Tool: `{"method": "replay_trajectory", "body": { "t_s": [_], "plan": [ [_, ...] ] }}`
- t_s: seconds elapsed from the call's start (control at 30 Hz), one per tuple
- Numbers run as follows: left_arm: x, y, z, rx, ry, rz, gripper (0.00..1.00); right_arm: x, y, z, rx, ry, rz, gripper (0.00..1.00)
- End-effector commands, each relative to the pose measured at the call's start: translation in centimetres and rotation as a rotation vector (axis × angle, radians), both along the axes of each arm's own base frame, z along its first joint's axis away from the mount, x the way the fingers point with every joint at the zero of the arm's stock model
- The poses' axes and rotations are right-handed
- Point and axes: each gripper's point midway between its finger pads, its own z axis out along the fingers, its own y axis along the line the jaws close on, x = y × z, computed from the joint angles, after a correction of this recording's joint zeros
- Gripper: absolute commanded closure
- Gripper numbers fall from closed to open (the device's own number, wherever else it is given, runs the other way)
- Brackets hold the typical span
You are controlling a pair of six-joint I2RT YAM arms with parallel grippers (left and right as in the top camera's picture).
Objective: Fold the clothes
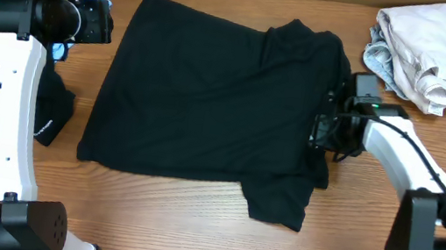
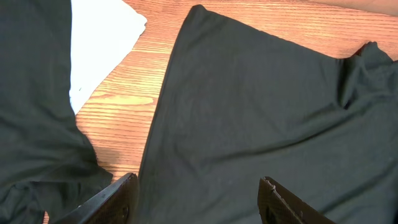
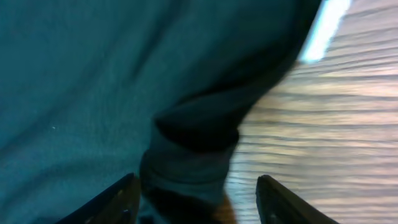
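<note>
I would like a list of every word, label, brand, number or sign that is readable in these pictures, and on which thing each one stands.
No text can be read in any view.
Small white mark on the crumpled black garment at the left: too small to read.
Large black T-shirt spread flat, and heap of beige cloths: no print visible.

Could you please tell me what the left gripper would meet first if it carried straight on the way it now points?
Most likely the black T-shirt: the left gripper has its open jaws aimed at the cloth just inside its edge. Depth is hard to judge.
</note>
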Motion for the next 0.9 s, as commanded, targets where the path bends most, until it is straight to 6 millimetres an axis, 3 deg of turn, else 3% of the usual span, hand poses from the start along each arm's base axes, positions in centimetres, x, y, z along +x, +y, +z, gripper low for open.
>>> {"method": "replay_trajectory", "body": {
  "t_s": [0.0, 0.17, 0.4, 0.47, 0.57, 0.73, 0.87],
  "plan": [
    [0.2, -0.3, -1.2, 0.013, 0.031, -0.022, 0.36, -0.3, 0.5, -1.1, -0.010, 0.021, 0.017, 0.49],
    [0.0, -0.3, -2.1, 0.011, 0.069, -0.028, 0.38, -0.2, -2.3, -0.9, -0.124, 0.018, -0.119, 0.66],
    [0.1, -0.3, -2.8, 0.009, 0.088, -0.028, 0.39, -2.9, -6.3, -0.5, -0.179, 0.123, -0.239, 0.70],
    [0.3, -0.2, -2.8, 0.010, 0.082, -0.028, 0.39, -3.8, -6.9, -0.6, -0.162, 0.160, -0.264, 0.65],
    [0.4, -0.1, -2.7, 0.017, 0.078, -0.025, 0.39, -4.8, -7.1, -0.6, -0.115, 0.208, -0.292, 0.40],
    [0.2, 0.6, -2.8, 0.049, 0.087, -0.004, 0.39, -6.0, -7.3, -0.6, -0.045, 0.268, -0.332, 0.38],
    [0.7, 0.7, -2.4, 0.054, 0.061, -0.001, 0.39, -5.3, -6.9, 0.7, 0.015, 0.257, -0.346, 0.38]
  ]
}}
